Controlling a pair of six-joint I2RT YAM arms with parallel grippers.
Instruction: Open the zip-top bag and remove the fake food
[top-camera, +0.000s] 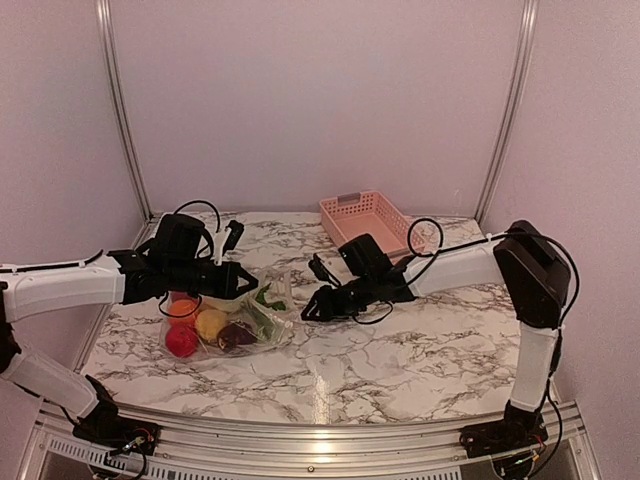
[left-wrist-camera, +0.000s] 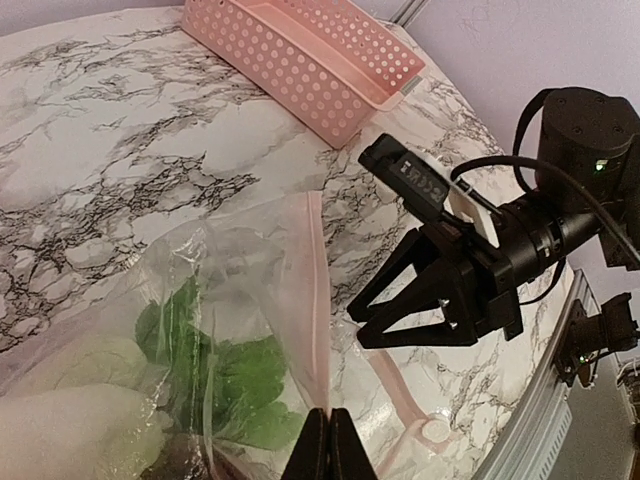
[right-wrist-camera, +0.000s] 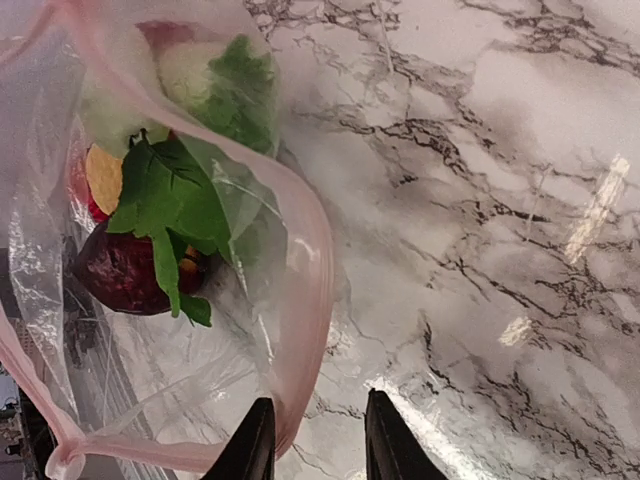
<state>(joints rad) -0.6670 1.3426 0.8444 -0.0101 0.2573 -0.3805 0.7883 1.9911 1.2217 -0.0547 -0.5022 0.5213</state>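
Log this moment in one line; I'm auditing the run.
left claw: shut on zip-top bag | right claw: open | fake food: inside bag

Both arms are built of white tubular links, left arm (top-camera: 60, 285) at frame left and right arm (top-camera: 455, 268) at frame right, joined by black joint housings (top-camera: 535, 272). Black cables (top-camera: 197, 204) loop above the wrists. The right fingers (left-wrist-camera: 392, 283) are black open triangular frames with small silver screws (left-wrist-camera: 447, 303). A green indicator light (left-wrist-camera: 600, 165) shows at upper right.
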